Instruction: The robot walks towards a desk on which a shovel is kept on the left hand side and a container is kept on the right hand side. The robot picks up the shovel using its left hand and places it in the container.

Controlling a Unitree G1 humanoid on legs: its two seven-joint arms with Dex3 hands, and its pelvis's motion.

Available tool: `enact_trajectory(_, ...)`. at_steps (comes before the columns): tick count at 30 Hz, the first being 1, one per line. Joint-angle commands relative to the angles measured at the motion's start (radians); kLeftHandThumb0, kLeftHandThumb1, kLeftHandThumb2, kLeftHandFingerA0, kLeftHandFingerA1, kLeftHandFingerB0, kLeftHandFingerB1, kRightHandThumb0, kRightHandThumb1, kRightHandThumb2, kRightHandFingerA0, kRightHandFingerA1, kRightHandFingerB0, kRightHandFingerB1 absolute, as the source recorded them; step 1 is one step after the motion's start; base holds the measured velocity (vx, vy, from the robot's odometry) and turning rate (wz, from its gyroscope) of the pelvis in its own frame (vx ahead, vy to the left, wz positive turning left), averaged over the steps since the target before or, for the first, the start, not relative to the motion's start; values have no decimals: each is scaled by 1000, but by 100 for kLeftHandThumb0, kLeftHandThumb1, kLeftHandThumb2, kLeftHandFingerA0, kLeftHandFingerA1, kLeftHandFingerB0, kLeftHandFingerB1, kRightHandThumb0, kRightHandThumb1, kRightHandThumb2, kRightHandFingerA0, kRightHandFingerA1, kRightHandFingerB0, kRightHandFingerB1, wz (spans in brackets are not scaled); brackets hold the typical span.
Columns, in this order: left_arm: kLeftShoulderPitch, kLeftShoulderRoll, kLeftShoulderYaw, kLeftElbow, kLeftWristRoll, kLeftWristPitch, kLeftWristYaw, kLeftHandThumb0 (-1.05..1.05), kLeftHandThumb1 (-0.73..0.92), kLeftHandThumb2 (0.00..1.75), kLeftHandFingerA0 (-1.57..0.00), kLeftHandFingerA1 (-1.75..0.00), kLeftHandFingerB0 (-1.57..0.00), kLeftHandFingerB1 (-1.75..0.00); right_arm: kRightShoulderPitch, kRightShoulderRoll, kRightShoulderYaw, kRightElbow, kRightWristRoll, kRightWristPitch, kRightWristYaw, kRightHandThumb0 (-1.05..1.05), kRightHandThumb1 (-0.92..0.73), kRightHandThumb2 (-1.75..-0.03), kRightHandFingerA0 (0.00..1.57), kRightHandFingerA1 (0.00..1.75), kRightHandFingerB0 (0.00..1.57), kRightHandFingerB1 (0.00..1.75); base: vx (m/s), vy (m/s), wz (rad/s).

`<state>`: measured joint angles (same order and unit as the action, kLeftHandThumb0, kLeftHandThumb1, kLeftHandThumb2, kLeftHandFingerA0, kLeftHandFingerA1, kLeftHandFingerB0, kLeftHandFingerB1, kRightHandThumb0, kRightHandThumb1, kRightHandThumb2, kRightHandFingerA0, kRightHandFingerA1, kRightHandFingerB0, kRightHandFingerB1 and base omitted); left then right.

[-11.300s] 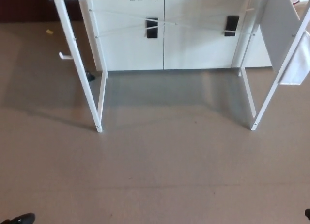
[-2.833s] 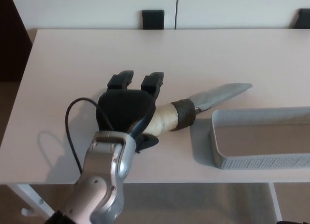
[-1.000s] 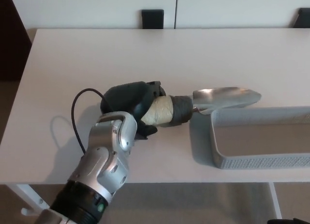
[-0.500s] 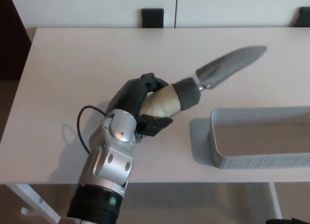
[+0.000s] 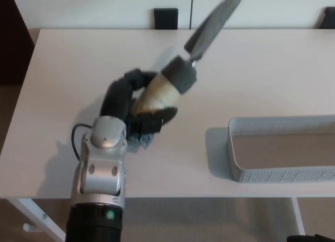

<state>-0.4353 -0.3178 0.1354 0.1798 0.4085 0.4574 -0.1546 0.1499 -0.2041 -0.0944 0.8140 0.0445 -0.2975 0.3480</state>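
My left hand (image 5: 128,103) is shut on the shovel's pale handle (image 5: 155,92), holding it lifted above the white desk (image 5: 68,69). The shovel (image 5: 188,58) tilts steeply upward, its grey metal blade (image 5: 214,22) pointing toward the far right and blurred. A dark collar joins handle and blade. The grey mesh container (image 5: 282,171) sits on the desk at the right, with nothing in it, well to the right of my hand. A dark bit of my right hand shows at the bottom right edge.
The desk's front edge runs along the bottom, with a white leg (image 5: 31,218) at the lower left. White cabinets (image 5: 104,9) with black handles (image 5: 165,18) stand behind the desk. A black cable (image 5: 78,140) loops beside my left forearm.
My left hand has raised the shovel off the desk and swung its blade up and to the left, from nearly level to steeply tilted. The container has not moved.
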Motion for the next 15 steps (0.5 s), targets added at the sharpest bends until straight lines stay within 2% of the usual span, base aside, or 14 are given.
enact_trajectory(1,175,-51,-220,-241,-116,-146,-67,-15,72,68,-94,-153,-85,-104,5,-39,-4,17,-8,-34,4,-40,-59,-57,81,52,60,44,0,0,0)
enact_trajectory(2,183,-34,-253,-254,-103,-162,-63,-19,66,74,-94,-153,-88,-105,4,-38,-4,19,-8,-30,3,-39,-59,-58,79,51,60,44,0,0,0)
enact_trajectory(6,199,42,-387,-326,-58,-166,-48,-26,63,74,-95,-147,-94,-99,7,-34,-7,5,-4,-3,-3,-38,-59,-57,80,50,61,43,0,0,0)
enact_trajectory(10,195,131,-507,-378,-13,-195,-32,-32,63,77,-91,-147,-92,-110,4,-35,-6,9,-9,-6,-11,-37,-58,-58,83,51,62,44,0,0,0)
enact_trajectory(12,187,168,-546,-384,9,-206,-31,-30,66,70,-90,-138,-95,-94,2,-37,-4,11,-12,-11,-12,-37,-57,-58,83,52,62,44,0,0,0)
enact_trajectory(13,183,188,-562,-381,19,-220,-24,-30,66,70,-90,-138,-95,-94,2,-38,-2,11,-14,-13,-12,-37,-57,-58,83,52,62,44,0,0,0)
enact_trajectory(15,159,232,-607,-386,64,-204,-25,-29,69,61,-92,-131,-99,-75,3,-41,1,7,-14,-21,-3,-37,-58,-58,82,52,62,45,0,0,0)
